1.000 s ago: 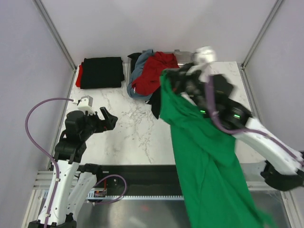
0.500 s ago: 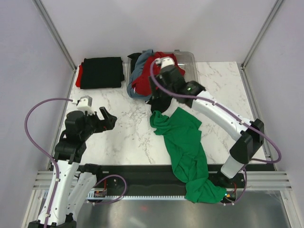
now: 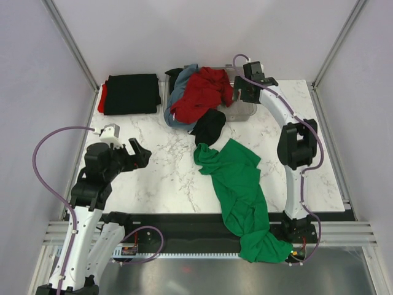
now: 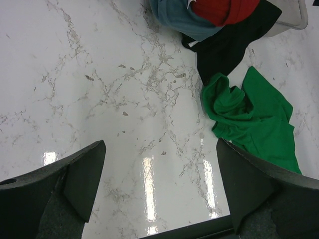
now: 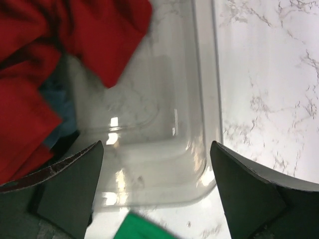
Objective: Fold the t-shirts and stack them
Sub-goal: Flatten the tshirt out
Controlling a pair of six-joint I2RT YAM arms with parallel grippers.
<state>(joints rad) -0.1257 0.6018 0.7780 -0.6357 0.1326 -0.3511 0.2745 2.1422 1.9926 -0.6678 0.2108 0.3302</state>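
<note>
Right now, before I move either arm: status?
Left fingers open, empty. Right fingers open, above clear tray. Green shirt unfolded on table, trailing over near edge. Black shirt on table beside its far end.

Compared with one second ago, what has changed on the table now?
The right gripper let go of the green t-shirt that it held up a second ago; the shirt now lies on the table, its lower end over the near edge. The gripper moved away to the far side and hangs open over the clear tray. The left gripper and the folded black t-shirt stayed as they were.
</note>
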